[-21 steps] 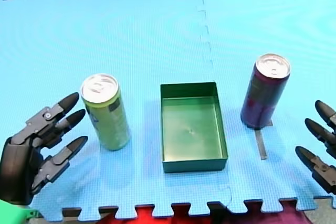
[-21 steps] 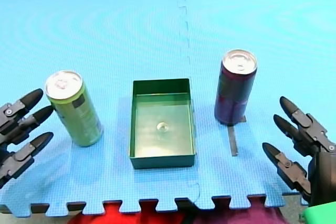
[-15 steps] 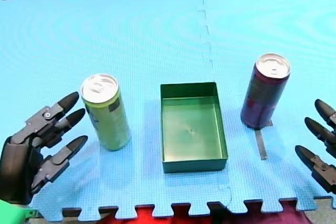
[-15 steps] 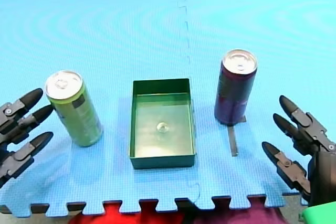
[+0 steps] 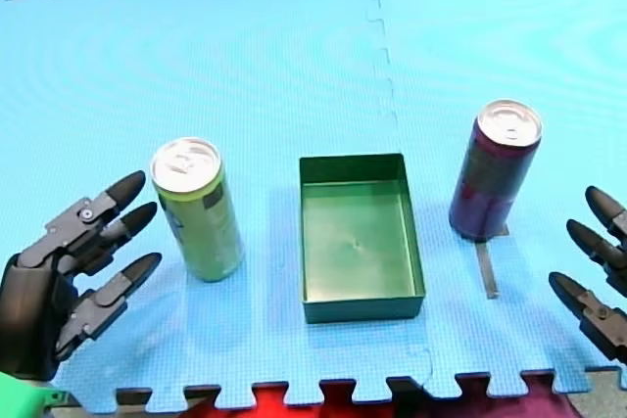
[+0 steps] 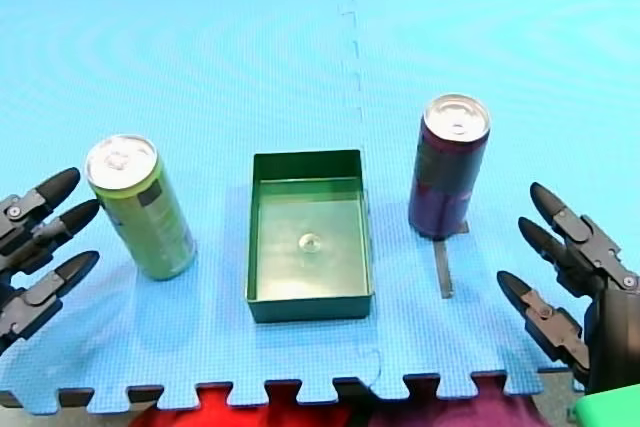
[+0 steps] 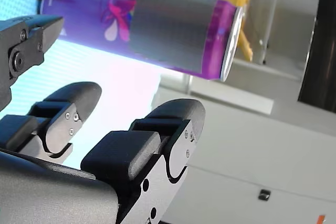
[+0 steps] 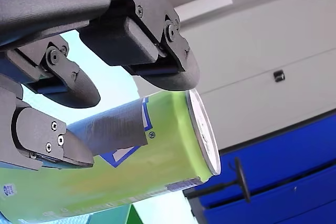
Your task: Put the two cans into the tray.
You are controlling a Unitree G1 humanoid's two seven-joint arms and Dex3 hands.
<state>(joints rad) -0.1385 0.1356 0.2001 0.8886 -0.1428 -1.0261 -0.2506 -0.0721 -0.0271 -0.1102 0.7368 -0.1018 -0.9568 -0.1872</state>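
A green can (image 5: 196, 210) stands upright on the blue foam mat, left of an empty dark green tray (image 5: 362, 308). A purple can (image 5: 495, 171) stands upright to the tray's right. My left hand (image 5: 108, 247) hovers open at the near left, a short gap from the green can, holding nothing. My right hand (image 5: 593, 256) hovers open at the near right, a little nearer than the purple can and apart from it. In the first wrist view the purple can (image 7: 157, 22) lies just beyond the fingers (image 7: 173, 124). In the second wrist view the green can (image 8: 142, 166) stands just beyond the fingers (image 8: 157, 45), untouched.
A grey tape strip (image 5: 486, 266) lies on the mat at the purple can's foot. The mat's jigsaw front edge (image 5: 323, 389) runs just below the tray and both hands. A seam (image 5: 384, 66) crosses the mat behind the tray.
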